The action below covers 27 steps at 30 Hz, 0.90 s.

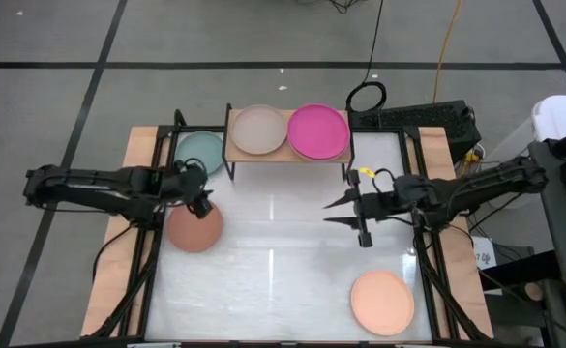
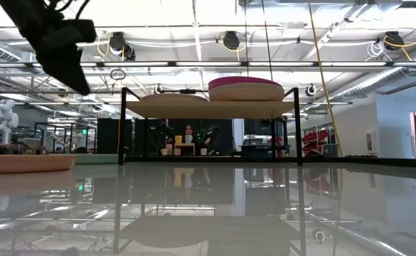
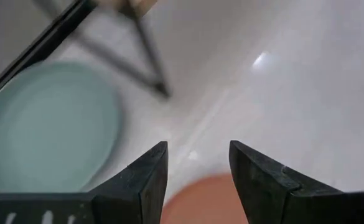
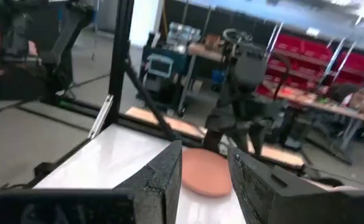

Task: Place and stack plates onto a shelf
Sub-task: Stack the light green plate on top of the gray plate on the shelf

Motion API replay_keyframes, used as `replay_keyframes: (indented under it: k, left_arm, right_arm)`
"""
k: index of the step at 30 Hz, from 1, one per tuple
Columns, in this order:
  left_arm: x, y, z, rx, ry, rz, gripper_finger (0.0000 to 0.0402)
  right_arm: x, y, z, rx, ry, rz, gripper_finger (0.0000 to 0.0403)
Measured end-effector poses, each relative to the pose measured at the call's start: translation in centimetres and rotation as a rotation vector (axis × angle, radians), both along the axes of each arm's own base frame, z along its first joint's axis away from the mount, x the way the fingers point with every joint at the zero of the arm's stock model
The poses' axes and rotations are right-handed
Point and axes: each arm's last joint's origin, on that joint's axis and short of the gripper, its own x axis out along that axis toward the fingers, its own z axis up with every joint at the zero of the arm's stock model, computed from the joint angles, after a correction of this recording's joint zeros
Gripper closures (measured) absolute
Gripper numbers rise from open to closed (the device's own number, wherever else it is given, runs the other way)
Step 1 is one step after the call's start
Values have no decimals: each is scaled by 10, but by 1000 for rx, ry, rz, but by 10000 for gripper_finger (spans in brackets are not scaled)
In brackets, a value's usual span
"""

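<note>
Terracotta-brown, round and matte, the next plate [image 1: 194,228] lies on the white table [image 1: 283,280] just under the left gripper [image 1: 205,203], whose fingers stand spread. It should come down squarely over the near rim — not the middle — before pinching. The right gripper [image 1: 339,213], also spread, waits mid-table before the light-wood shelf [image 1: 287,155] — beige plate [image 1: 258,129] and magenta plate [image 1: 318,130] already on it.
</note>
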Motion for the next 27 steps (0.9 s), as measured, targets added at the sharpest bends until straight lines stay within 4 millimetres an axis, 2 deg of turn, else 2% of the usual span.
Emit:
replay_keyframes:
  k: [6,9,16,23,27]
  left_arm:
    - [6,14,-17,13,196,146,225]
    - [12,23,-27,59,311,159,225]
    - [26,45,-52,17,465,224,225]
    - [41,62,-72,21,408,317,225]
    - [41,64,-86,44,348,313,225]
  right_arm:
    - [-10,-1,-12,4,-31,5,289]
    - [-11,-1,-18,5,-39,4,289]
    - [-11,-1,-19,-17,-48,1,289]
    - [-11,-1,-19,-11,-46,1,289]
    - [-11,-1,-20,4,-28,1,289]
